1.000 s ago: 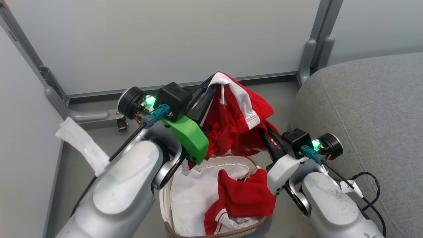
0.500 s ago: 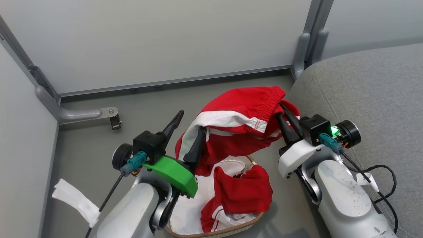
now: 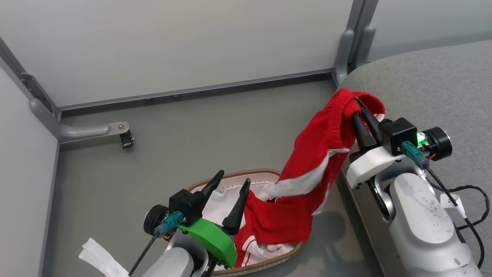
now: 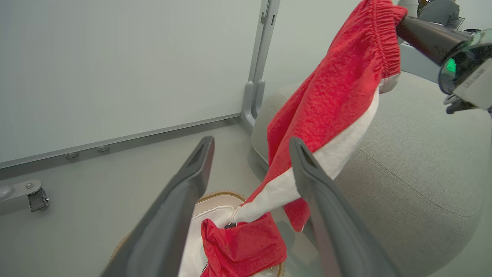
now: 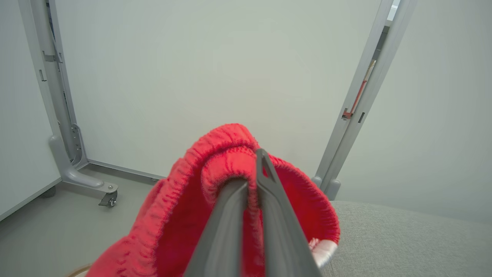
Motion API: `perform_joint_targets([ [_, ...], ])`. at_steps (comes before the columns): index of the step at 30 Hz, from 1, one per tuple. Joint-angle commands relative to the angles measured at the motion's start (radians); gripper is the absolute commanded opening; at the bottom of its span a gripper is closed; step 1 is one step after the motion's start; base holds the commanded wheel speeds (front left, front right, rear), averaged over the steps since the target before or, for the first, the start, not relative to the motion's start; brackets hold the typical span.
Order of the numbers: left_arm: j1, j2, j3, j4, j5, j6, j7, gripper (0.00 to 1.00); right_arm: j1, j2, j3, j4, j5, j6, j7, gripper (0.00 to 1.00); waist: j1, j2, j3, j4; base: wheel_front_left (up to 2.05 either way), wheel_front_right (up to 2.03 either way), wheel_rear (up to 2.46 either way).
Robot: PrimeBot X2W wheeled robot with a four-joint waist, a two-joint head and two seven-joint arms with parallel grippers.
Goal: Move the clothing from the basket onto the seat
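The right claw is clamped tight on the gathered elastic waistband of a pair of red shorts, its two dark tapered fingers pressed together with the ribbed fabric bunched around them. The waistband hangs at the rounded edge of the grey sofa cushion, a coarse-woven upholstered block with a stitched seam. From there the shorts stretch down in a long slack diagonal, with a broad white stripe running along the lower side, and the bottom end trails into the laundry basket.

The basket is oval with a brown woven rim and stands on the smooth grey floor just beside the cushion. Inside lies a white liner sheet with a stitched hem. A second red garment with white trim sits crumpled on it, under the hanging end of the shorts (whether the two touch is hard to tell).

The left claw hovers low over the basket's near side, its fingers spread wide and holding nothing. Matte pale wall panels close off the far side of the floor, and a small metal castor sits at their foot.
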Motion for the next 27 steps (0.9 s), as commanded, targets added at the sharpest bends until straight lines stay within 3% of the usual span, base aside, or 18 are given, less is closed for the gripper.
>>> perform_joint_targets([
  [1,0.015,-0.003,-0.002,0.003,0.009,-0.005,-0.006,1.00,-0.002,-0.011,-0.012,-0.009,-0.009,0.000,-0.002,0.00,0.0000,0.0000,0.005,-0.007,0.00,0.00,0.00],
  [10,0.011,-0.019,-0.007,-0.011,0.025,-0.011,-0.016,1.00,0.024,-0.035,-0.057,-0.043,-0.023,0.000,-0.002,0.00,0.0000,0.0000,0.029,-0.070,0.00,0.00,0.00],
  [27,-0.051,-0.002,0.011,-0.038,0.093,-0.004,-0.022,1.00,0.032,-0.018,-0.074,-0.169,-0.007,-0.001,-0.002,0.00,0.0000,0.0000,0.164,-0.320,0.00,0.00,0.00],
])
